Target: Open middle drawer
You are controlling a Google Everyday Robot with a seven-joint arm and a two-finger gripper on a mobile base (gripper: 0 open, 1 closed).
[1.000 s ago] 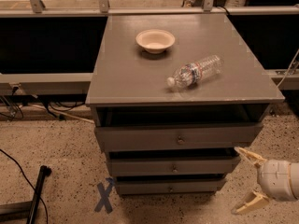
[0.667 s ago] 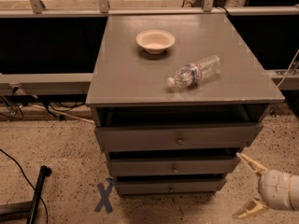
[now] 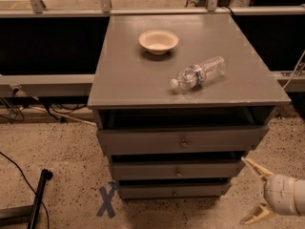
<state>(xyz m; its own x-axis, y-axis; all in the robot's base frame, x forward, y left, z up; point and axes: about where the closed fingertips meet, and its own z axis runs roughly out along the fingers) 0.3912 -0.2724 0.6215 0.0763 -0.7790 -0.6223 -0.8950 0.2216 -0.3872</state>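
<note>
Low at right, one gripper (image 3: pixel 244 191), jaws spread wide, holding nothing, beside one grey cabinet (image 3: pixel 133 75), three drawers, the middle drawer (image 3: pixel 152 170) second from top, one bowl (image 3: pixel 158 41) and one bottle (image 3: pixel 199 73) on top.

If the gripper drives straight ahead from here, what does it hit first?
Probably the bottom drawer, near its right end. The open gripper, low right, points left, below the middle drawer and off its knob. Depth unclear.

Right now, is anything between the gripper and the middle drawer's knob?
Nothing visible does. The gripper hangs open, low and right of the cabinet, apart from the middle drawer; only bare floor lies between it and the knob.
</note>
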